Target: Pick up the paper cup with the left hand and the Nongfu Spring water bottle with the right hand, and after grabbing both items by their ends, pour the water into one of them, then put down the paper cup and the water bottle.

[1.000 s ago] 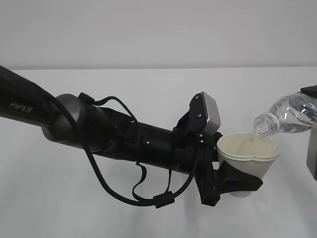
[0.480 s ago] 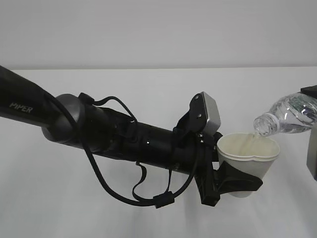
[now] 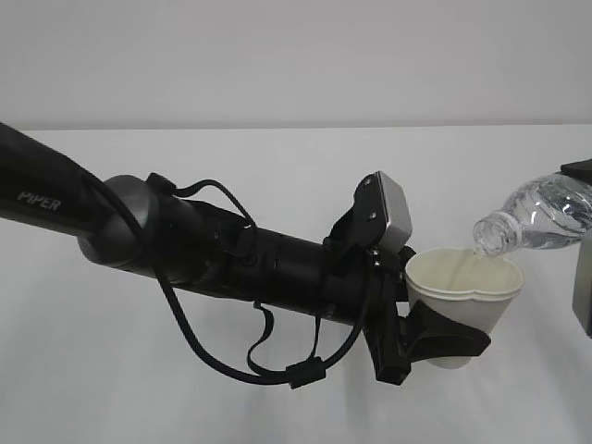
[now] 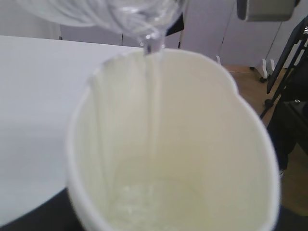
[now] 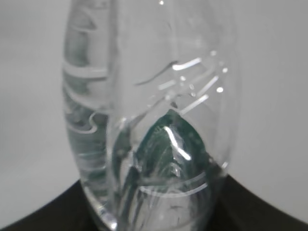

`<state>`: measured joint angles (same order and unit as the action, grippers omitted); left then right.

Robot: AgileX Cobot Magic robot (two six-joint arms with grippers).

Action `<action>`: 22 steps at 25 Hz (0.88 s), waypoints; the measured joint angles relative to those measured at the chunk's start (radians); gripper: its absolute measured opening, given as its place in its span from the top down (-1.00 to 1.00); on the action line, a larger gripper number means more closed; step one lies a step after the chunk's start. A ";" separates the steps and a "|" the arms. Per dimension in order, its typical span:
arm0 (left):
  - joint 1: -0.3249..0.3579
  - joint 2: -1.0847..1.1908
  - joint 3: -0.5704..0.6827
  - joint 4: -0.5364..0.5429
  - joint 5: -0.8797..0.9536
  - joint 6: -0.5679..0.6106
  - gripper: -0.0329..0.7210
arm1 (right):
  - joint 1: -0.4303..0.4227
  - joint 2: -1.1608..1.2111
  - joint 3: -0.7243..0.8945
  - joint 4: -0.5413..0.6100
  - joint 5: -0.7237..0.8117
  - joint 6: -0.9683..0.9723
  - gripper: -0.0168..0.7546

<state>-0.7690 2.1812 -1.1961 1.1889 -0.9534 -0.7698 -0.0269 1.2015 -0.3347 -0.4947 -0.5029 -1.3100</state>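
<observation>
The pouring step is under way: the black left gripper on the thick "PIPER"-marked arm is clamping the small cream paper cup with the rolled rim by its lower end, holding it in the air above the white table. The small clear ribbed plastic water bottle is lying tilted mouth-down just above the cup's far rim, and a thin stream of clear water is running down the inner wall and pooling at the bottom. The black right gripper is gripping the bottle by its base end. The grip is squeezing the rim out of round, so spillage is a risk. In my judgement the next move is calling for righting the bottle before either item is lowered. Open table is lying all round, with the right arm close to the frame edge.
</observation>
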 joint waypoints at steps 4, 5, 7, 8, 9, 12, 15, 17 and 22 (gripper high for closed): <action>0.000 0.000 0.000 0.000 0.000 0.000 -0.13 | 0.000 0.000 0.000 0.000 0.000 0.000 0.06; 0.000 0.000 0.000 0.000 0.000 0.000 -0.13 | 0.000 0.000 0.000 -0.002 0.000 0.000 0.06; 0.000 0.000 0.000 0.000 0.000 0.000 -0.13 | 0.000 0.000 0.000 -0.002 0.000 0.000 0.06; 0.000 0.000 0.000 0.000 0.000 0.000 -0.13 | 0.000 0.000 0.000 -0.002 0.000 0.000 0.06; 0.000 0.000 0.000 0.000 0.000 0.000 -0.13 | 0.000 0.000 0.000 -0.004 0.000 0.000 0.06; 0.000 0.000 0.000 0.000 0.000 0.000 -0.13 | 0.000 0.000 0.000 -0.004 0.000 0.000 0.06; 0.000 0.000 0.000 0.000 0.000 0.000 -0.13 | 0.000 0.000 0.000 -0.004 0.000 0.000 0.06; 0.000 0.000 0.000 0.000 0.000 0.000 -0.13 | 0.000 0.000 0.000 -0.004 0.000 0.000 0.06; 0.000 0.000 0.000 0.000 0.000 0.000 -0.13 | 0.000 0.000 0.000 -0.004 0.000 -0.004 0.06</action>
<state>-0.7690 2.1812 -1.1961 1.1889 -0.9534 -0.7698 -0.0269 1.2015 -0.3347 -0.4987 -0.5029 -1.3140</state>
